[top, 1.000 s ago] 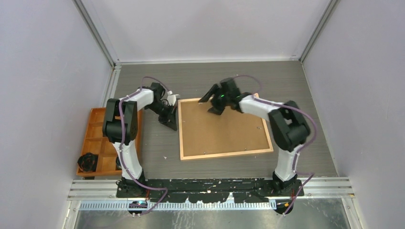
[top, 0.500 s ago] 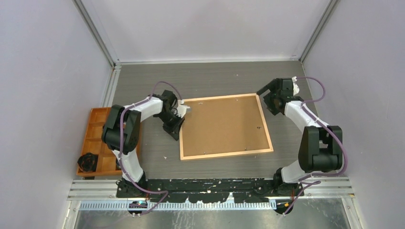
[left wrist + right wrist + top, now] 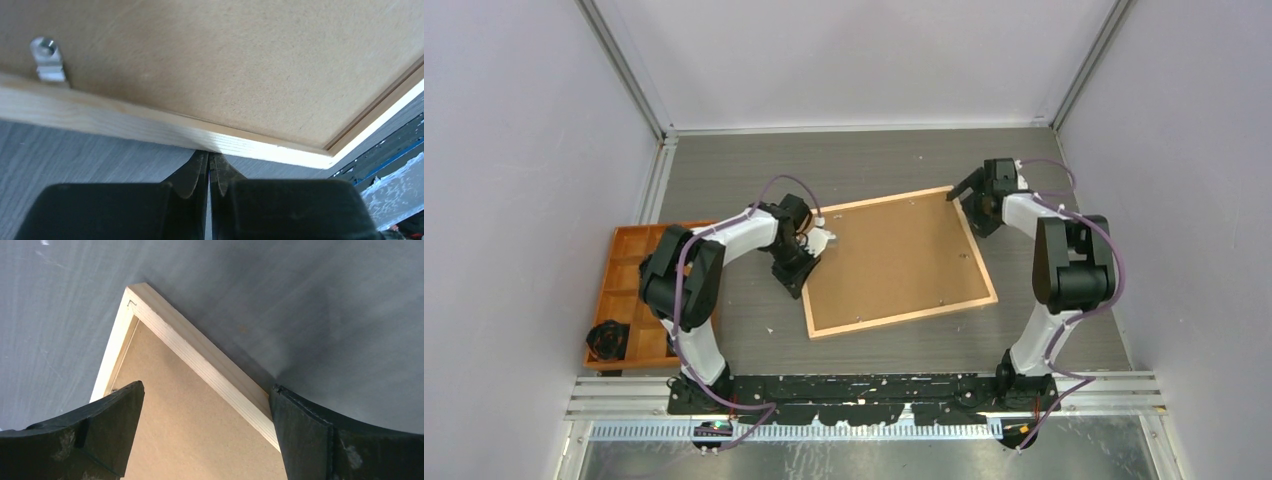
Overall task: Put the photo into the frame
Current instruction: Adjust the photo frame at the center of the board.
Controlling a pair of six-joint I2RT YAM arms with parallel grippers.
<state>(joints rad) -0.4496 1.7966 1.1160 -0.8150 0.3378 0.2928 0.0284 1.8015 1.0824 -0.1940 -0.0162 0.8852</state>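
Observation:
The frame (image 3: 904,316) lies back-up on the table, turned slightly askew, with the brown backing board (image 3: 899,260) filling it. The photo is hidden. My left gripper (image 3: 807,262) is shut and empty, its tips (image 3: 209,154) pressed against the outside of the frame's wood strip (image 3: 125,125) on its left side. My right gripper (image 3: 969,205) is open at the far right corner. In the right wrist view it (image 3: 207,386) straddles the strip (image 3: 200,355), one finger over the board (image 3: 190,435) and the other outside the frame.
An orange compartment tray (image 3: 629,290) stands at the left edge with a black object (image 3: 607,340) in a near compartment. A small metal clip (image 3: 46,60) sits on the board by the strip. Walls enclose the table on three sides.
The right gripper left the middle of the board and went to the far right corner. The left gripper moved toward the near side along the left strip. The frame has turned slightly.

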